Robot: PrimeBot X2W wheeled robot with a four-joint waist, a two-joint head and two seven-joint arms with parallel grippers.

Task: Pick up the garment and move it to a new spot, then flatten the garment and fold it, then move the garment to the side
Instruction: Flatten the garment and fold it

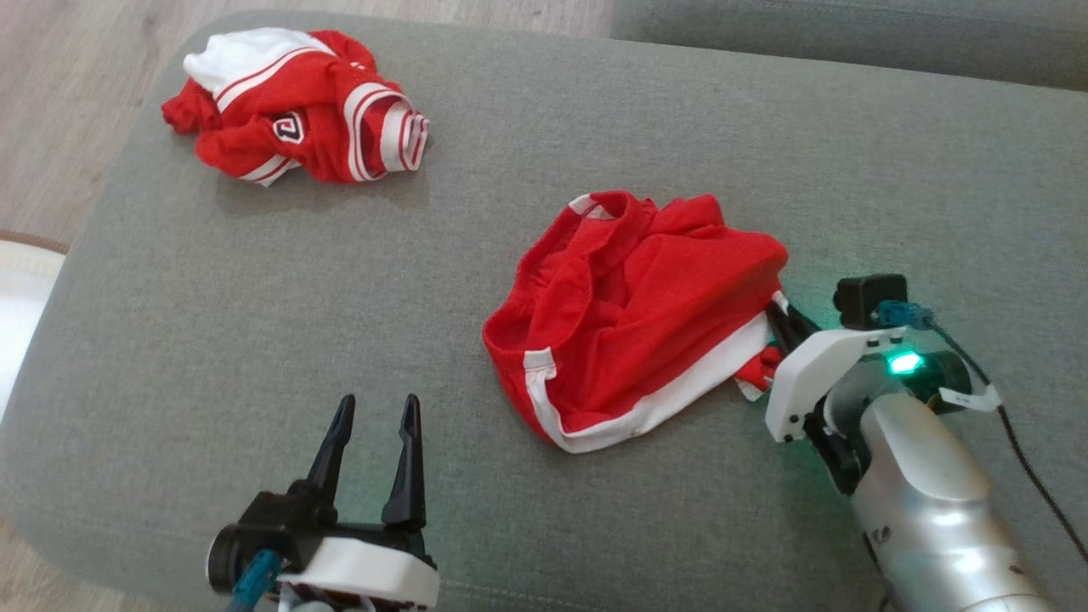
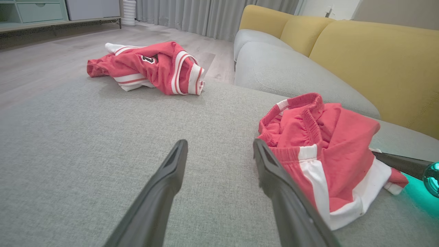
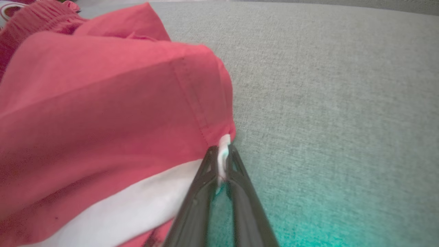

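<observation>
A pair of red shorts [image 1: 633,319] with white trim lies crumpled on the grey cushion [image 1: 255,306], right of centre. My right gripper [image 1: 782,316] is shut on the white hem at the shorts' right edge; the right wrist view shows the hem [image 3: 223,151] pinched between the two fingers. The shorts [image 2: 325,147] sit just right of my left gripper [image 2: 219,147], which is open and holds nothing. In the head view the left gripper [image 1: 378,406] hovers near the cushion's front edge, left of the shorts.
A second red and white garment [image 1: 297,106] is bunched at the cushion's far left corner. A yellow-backed sofa [image 2: 360,51] stands beyond the cushion. Wooden floor [image 1: 59,93] lies past the left edge. Bare cushion stretches between the garments.
</observation>
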